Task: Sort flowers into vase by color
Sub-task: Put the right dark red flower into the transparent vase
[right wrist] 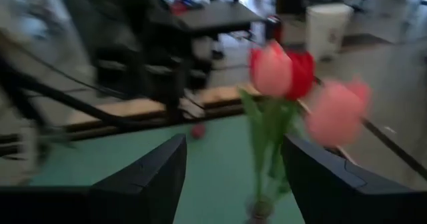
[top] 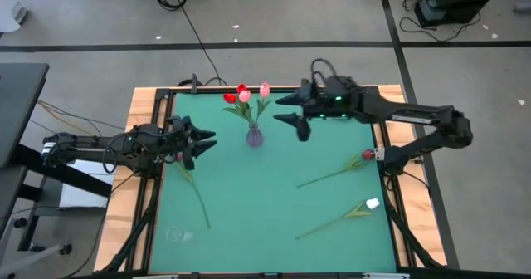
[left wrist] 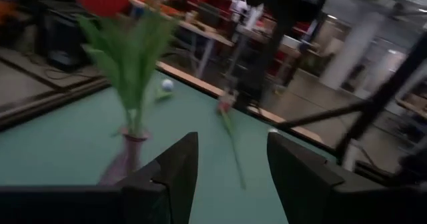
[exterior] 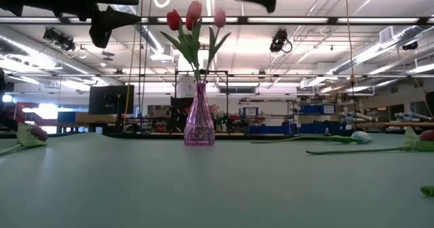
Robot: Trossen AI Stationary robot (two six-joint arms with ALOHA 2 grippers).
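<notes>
Green surface [top: 265,204] with a wooden frame; vase [top: 254,135] taken as landmark, standing upright toward the far middle of the mat. Clear purple glass vase [exterior: 199,116] holding three tulips: one red [top: 230,98], one pink [top: 245,95], one paler pink [top: 265,89], with a further red head [top: 241,88] behind them, stems gathered in the neck, leaves spread above it. Right gripper [top: 300,119] raised just to the right of the vase, level with the blooms, fingers spread wide, nothing between them; seen in the right wrist view as two dark fingers [right wrist: 143,177] framing the bouquet, empty. Left gripper [top: 199,141] raised to the left of the vase, pointed toward it, fingers parted, nothing held; left wrist view shows both fingers [left wrist: 170,174] apart with the vase base beside and partly behind the left one. Loose flowers lying flat on the surface: dark red tulip [top: 367,154] well to the right of the vase, stem running back toward the middle; white tulip [top: 372,203] right of and nearer than the vase, stem likewise angled inward; another stem [top: 192,186] left of and nearer than the vase, its head under the left gripper, colour hard to tell from above. In the low view both grippers hang above vase height, clear of the surface.
</notes>
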